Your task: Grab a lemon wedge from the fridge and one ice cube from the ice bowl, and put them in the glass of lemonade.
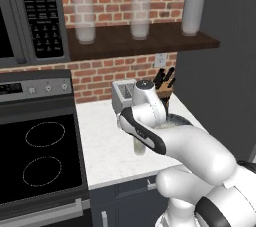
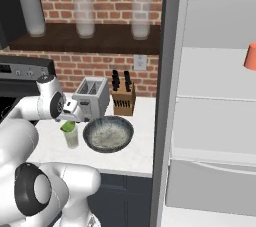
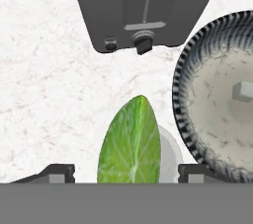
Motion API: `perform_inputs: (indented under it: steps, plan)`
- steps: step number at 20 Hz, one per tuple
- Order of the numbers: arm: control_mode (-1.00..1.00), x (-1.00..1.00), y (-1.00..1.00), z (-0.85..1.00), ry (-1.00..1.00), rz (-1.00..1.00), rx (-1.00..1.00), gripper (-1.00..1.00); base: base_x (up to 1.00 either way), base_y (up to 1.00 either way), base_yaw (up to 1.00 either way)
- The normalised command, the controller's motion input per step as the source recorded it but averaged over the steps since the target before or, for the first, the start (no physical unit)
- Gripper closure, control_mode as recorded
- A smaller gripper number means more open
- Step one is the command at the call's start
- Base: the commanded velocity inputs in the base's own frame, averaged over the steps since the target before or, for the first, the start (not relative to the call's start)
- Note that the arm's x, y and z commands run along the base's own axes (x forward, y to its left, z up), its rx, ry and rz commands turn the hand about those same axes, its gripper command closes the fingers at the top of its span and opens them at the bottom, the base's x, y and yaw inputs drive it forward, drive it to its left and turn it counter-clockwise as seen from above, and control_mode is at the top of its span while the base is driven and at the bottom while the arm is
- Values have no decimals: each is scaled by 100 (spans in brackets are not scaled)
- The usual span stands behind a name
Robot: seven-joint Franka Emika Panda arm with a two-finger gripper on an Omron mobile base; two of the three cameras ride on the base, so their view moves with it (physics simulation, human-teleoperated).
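Hand view: lemon wedge sits between the finger tips, over the glass of lemonade.
Gripper: jaws spread wide, clear of the wedge's flanks.
Ice bowl: just beside the glass; one cube lies inside.
Handling, cube: likely slick, hard, light; pinch flat opposite faces, centred.
Toaster: behind the glass.

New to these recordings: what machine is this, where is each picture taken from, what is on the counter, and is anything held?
A white robot arm on a driving base, rendered. Two pictures look over it from behind, left and right; the third looks down along its gripper. On the white counter stand a silver toaster, a wooden knife block, a wide dark grey ice bowl and a small clear glass of lemonade. A yellow-green lemon wedge sits over the glass between spread fingertips; whether it is gripped I cannot tell.
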Motion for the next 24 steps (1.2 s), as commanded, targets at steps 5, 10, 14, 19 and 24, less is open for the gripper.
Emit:
perform_inputs:
  steps: [5, 10, 14, 19, 24]
  plan:
    - [-100, 0, 0, 0, 0, 0, 0, -100, 0, 0, 0]
    - [-100, -16, -1, 17, -2, 0, 4, -100, 0, 0, 0]
    - [-100, -42, -7, 37, -7, 0, 10, -100, 0, 0, 0]
    - [-100, -42, -1, 33, -10, 0, 8, -100, 0, 0, 0]
    - [-100, -35, -17, 25, -7, 0, 9, -100, 0, 0, 0]
